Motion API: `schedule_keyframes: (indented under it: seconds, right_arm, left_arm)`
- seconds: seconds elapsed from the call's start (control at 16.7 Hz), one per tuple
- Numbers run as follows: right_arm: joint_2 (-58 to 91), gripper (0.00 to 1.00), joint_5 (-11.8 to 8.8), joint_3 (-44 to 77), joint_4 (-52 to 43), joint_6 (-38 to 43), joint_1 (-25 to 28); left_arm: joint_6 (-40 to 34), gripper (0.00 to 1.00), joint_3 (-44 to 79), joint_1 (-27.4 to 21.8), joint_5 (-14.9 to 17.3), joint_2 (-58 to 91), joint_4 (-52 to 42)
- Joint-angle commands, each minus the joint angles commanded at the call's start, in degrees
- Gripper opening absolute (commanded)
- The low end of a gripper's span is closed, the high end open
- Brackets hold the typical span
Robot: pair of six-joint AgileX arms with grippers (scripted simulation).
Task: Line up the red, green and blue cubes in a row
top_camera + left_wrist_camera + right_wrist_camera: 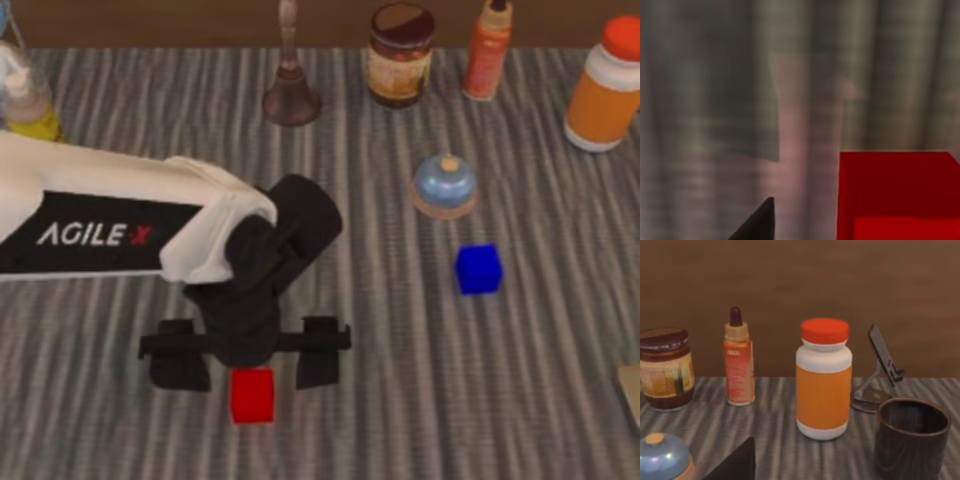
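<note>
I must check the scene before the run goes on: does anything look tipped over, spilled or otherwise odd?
Nothing is tipped or spilled. One oddity: only the red cube and the blue cube show; no green cube is in view. The left claw hangs open just above the red cube. The jar and bottles stand upright.

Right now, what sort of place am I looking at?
Most likely a rendered tabletop test scene, not a real room: a striped grey table set with unrelated props, such as a jar, a call bell and plain red and blue cubes.
</note>
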Motion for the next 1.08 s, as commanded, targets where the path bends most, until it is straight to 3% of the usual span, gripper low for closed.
schedule_keyframes:
  seconds: [0.48,0.84,1.08]
  right_arm:
    - [0.0,1.0,0.0,0.0,0.0,0.0,0.0]
    - [0.0,1.0,0.0,0.0,0.0,0.0,0.0]
    - [0.0,1.0,0.0,0.0,0.0,0.0,0.0]
  left_arm:
    - [-0.07,1.0,0.68,0.04,-0.01,-0.4,-1.0]
    - [-0.58,1.0,7.09,0.6,-0.01,-5.45,-13.22]
    - [-0.55,1.0,8.55,0.76,-0.04,-6.97,-15.5]
